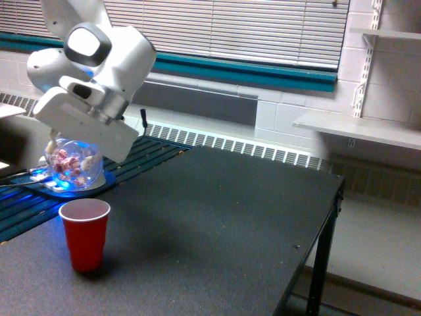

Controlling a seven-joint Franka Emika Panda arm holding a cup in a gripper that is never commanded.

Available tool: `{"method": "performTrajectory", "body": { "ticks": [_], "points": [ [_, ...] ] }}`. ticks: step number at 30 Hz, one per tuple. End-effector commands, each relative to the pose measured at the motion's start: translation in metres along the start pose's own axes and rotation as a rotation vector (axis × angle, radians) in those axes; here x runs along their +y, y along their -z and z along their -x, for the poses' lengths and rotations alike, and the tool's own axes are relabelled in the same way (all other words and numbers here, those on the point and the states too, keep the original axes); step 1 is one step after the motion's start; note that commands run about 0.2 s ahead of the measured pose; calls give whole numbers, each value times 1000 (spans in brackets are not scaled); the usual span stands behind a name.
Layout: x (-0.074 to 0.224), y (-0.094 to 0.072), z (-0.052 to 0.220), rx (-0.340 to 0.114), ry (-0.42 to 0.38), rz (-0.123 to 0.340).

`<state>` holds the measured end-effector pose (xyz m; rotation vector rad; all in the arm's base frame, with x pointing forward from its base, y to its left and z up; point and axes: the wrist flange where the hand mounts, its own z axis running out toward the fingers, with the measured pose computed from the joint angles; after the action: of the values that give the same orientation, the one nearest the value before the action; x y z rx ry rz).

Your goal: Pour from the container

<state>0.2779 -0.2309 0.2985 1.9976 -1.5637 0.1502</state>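
Exterior view. One robot arm is seen at the far left of the scene, over the left end of the dark table (223, 217). The claw (69, 148) is largely hidden behind the broad white wrist housing; only pale finger parts are seen at the upper left of the container (73, 165). The container is judged to be clamped in the claw, since it hangs in the air under the housing, but how the jaws stand cannot be told.

The container is one clear, globe-like jar, with small pink-white pieces (68, 164) gathered in its lower part; their number is too great to count. It is held directly below the claw, tilted, though which way its mouth faces cannot be made out. A glowing blue base (66, 186) is seen just behind and below it on the table.

One red cup (85, 234) stands upright and open on the table, nearer the camera and below the container, slightly to the right. The two are apart, not touching. No pieces are seen falling, and the cup's contents cannot be judged.

The coming move is judged to turn on this offset: the container lies farther back than the cup's rim, so the mouth must be brought over the opening before further tilting, or pieces may land on the table.
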Motion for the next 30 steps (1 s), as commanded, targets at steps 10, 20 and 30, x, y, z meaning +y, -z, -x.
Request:
{"method": "performTrajectory", "body": {
  "ticks": [10,20,30],
  "points": [
    [-28,4,7,2,58,36],
    [-34,-3,20,4,78,60],
    [-29,-10,27,-4,79,79]
  ]
}}
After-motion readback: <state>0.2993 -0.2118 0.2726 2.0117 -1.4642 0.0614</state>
